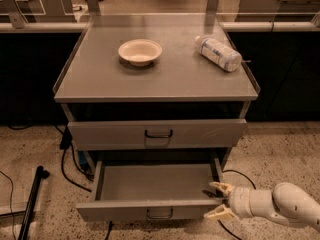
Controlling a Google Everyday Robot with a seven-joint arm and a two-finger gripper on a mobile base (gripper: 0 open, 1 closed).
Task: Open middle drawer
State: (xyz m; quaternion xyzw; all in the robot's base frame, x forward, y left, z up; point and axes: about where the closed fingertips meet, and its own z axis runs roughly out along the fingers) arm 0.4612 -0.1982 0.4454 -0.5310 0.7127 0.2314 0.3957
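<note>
The middle drawer (150, 210) is the grey drawer pulled well out of the cabinet, with its empty inside showing and a small dark pull handle (160, 213) at the centre of its front. My gripper (218, 200) is at the right end of that drawer front. It is open, with one cream finger (220, 186) just inside the drawer and the other in front of the panel. The white arm reaches in from the lower right.
The taller drawer (157, 133) above is closed. On the cabinet top (100, 79) stand a cream bowl (140, 51) and a plastic bottle (218, 53) lying on its side. Cables (70, 171) lie on the floor at left beside a black pole (31, 204).
</note>
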